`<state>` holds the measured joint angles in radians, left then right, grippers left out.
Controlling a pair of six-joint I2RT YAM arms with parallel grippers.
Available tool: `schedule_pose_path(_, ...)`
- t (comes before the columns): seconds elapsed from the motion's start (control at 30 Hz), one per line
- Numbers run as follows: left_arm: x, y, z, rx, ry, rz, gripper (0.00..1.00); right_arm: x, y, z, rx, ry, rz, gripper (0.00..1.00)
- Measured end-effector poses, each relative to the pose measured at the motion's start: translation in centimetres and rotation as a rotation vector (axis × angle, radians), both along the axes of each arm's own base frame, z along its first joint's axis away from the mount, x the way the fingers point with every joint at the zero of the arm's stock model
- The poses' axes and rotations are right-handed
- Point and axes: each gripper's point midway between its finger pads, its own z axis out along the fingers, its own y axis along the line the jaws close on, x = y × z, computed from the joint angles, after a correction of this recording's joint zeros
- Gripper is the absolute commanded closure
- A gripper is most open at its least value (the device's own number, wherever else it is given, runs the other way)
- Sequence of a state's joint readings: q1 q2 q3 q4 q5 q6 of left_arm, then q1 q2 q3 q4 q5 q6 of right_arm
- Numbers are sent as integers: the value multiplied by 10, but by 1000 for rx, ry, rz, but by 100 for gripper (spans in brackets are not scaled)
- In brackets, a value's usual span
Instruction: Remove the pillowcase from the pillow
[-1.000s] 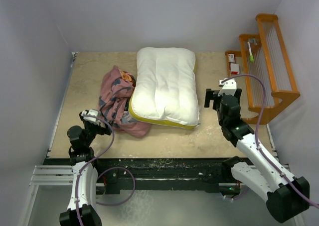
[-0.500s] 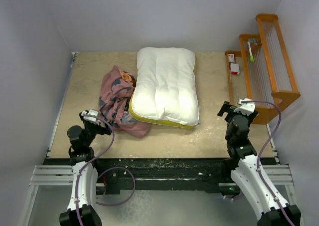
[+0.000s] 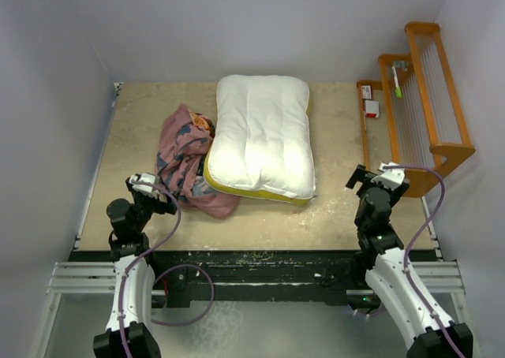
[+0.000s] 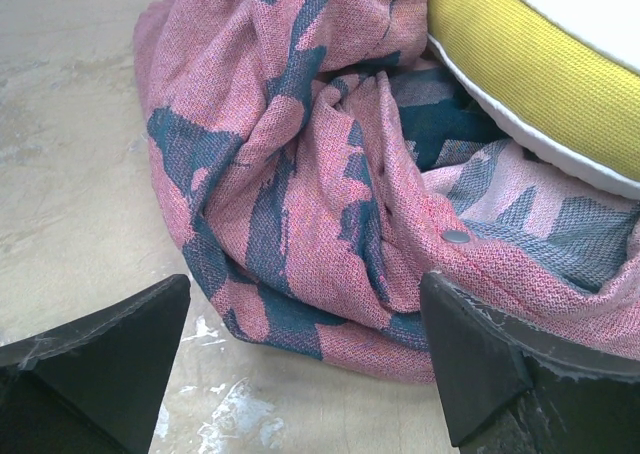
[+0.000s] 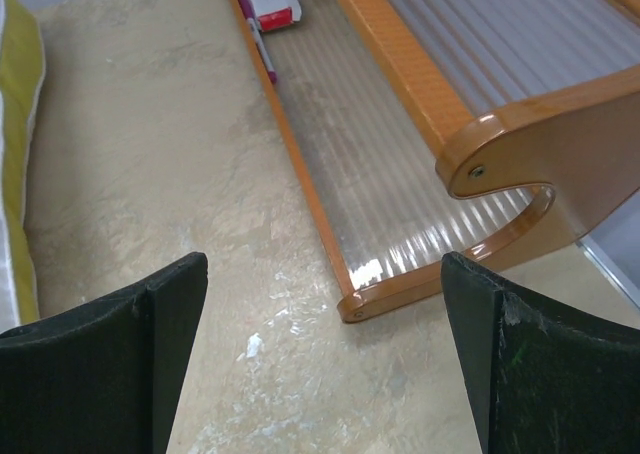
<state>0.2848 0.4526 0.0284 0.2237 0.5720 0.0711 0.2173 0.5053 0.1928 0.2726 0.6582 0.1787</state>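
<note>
Left wrist shows my left gripper (image 4: 305, 279) spread wide and empty, the crumpled pillowcase (image 4: 290, 144) lying just ahead.

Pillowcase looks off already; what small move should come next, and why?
Probably just park both arms: the pillow lies bare, the pillowcase is bunched beside it, and the left claw and right claw are open, holding nothing.
</note>
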Motion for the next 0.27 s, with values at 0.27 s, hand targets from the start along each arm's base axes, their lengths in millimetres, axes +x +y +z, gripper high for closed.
schedule_pose_path(0.27, 0, 0, -1, -2, 5, 0, 1, 7, 2, -30, -17, 93, 3, 0)
